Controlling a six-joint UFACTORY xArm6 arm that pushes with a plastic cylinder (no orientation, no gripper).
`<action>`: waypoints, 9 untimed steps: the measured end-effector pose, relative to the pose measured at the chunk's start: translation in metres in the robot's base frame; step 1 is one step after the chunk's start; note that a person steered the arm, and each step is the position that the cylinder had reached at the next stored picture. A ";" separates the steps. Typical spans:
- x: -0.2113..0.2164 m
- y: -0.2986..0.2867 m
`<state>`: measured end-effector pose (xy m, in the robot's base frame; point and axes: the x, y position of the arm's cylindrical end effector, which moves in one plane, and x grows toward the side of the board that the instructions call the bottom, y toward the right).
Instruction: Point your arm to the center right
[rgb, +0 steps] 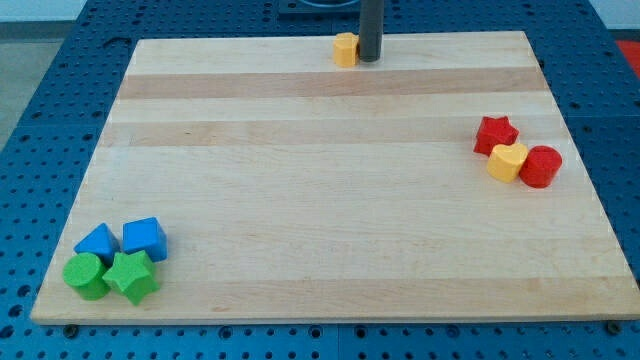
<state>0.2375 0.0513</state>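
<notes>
My dark rod comes down at the view's top centre, and my tip (369, 57) rests on the wooden board (320, 200) near its top edge. A small yellow block (345, 49) sits right beside the tip on its left, touching or nearly touching. At the view's centre right lie a red star block (496, 132), a yellow heart-like block (507, 161) and a red cylinder (541, 166), clustered together, far from the tip.
At the view's bottom left sits a cluster: a blue triangular block (97, 241), a blue cube-like block (144, 238), a green cylinder (85, 275) and a green star block (131, 276). A blue perforated table surrounds the board.
</notes>
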 end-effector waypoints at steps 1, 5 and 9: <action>0.000 -0.007; 0.000 0.045; 0.000 0.090</action>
<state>0.2374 0.1409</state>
